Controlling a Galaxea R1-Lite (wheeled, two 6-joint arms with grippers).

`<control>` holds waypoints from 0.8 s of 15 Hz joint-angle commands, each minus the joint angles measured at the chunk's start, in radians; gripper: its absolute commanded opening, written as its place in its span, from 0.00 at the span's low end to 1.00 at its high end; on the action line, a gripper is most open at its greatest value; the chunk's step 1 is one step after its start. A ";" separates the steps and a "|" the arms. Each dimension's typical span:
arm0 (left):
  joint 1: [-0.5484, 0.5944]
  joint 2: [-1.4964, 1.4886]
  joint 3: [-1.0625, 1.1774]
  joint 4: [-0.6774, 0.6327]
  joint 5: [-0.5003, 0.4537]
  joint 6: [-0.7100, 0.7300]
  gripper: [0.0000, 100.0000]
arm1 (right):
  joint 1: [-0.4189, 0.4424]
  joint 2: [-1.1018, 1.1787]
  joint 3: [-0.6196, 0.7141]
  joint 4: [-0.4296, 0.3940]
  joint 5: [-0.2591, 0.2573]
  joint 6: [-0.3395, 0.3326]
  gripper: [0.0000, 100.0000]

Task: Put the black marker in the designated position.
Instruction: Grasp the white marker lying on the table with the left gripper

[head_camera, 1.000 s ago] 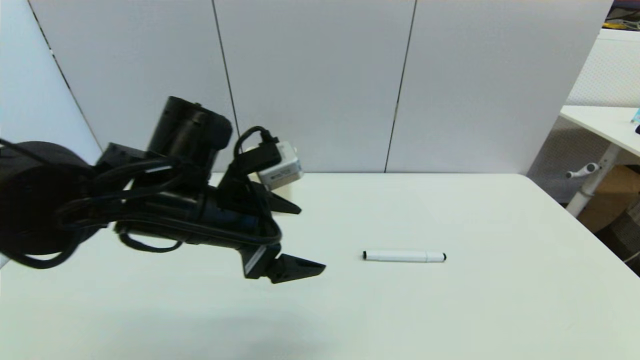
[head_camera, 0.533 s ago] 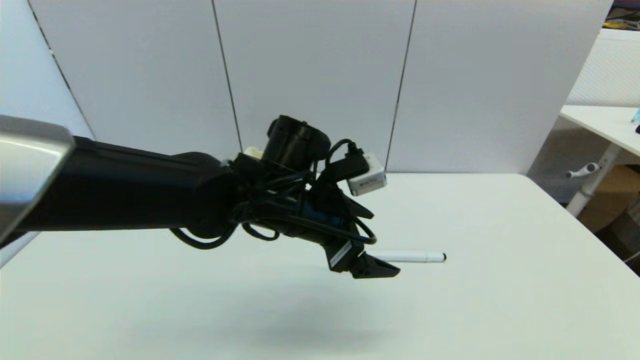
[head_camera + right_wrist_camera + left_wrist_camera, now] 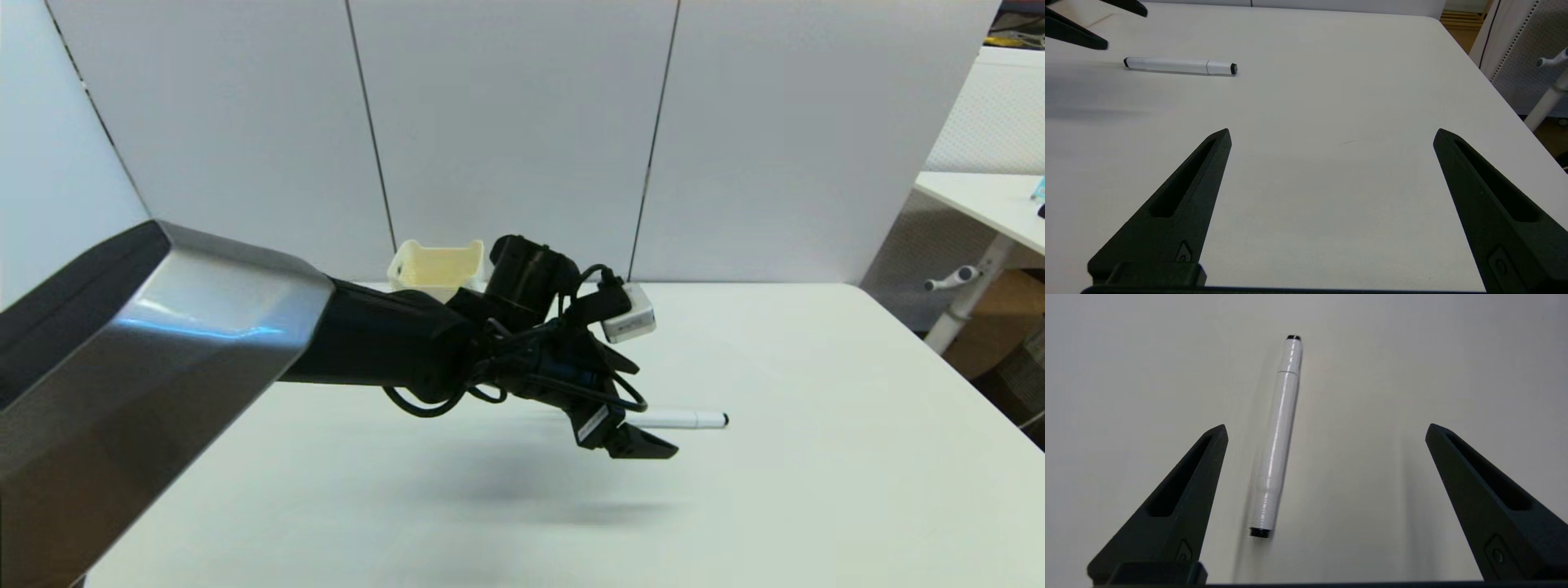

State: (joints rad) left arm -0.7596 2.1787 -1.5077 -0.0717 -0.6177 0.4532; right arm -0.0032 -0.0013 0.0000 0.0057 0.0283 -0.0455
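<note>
The black marker (image 3: 684,420) lies flat on the white table (image 3: 816,490), right of centre, with bare tabletop on every side. The table's right edge and rounded far-right corner are well apart from it; the right wrist view shows a white pole (image 3: 1549,94) beyond that edge. A cream bin (image 3: 435,265) stands at the table's far edge against the grey wall panels (image 3: 506,122), well apart from the marker.

In the head view the left gripper (image 3: 633,408) covers the marker's left end; only the right part of the barrel and its black tip show. The left wrist view shows the whole marker (image 3: 1278,437), running lengthwise between the gripper's two fingers (image 3: 1180,506), nearer to that finger than to the other and touching neither. The right wrist view shows the marker (image 3: 1180,65) whole from the side, with the tips of the left gripper (image 3: 1106,24) just above and beside its left end.

Left gripper (image 3: 1325,430): fingers spread wide, holding nothing, close over the marker's left end.

Right gripper (image 3: 1331,134): low over the near-right part of the table, fingers spread wide, holding nothing; it does not appear in the head view
</note>
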 commanded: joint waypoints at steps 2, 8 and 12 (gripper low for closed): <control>0.034 0.089 -0.032 -0.045 -0.028 0.002 1.00 | 0.000 0.001 0.000 0.000 0.001 0.000 1.00; 0.048 0.135 -0.054 -0.046 -0.063 -0.005 1.00 | 0.000 0.001 0.000 0.000 0.001 0.000 1.00; 0.049 0.153 -0.055 -0.046 -0.063 -0.004 1.00 | 0.000 0.001 0.000 0.000 0.001 0.000 1.00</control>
State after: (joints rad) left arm -0.7115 2.3236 -1.5626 -0.1164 -0.6777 0.4464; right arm -0.0032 -0.0013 0.0000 0.0062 0.0287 -0.0451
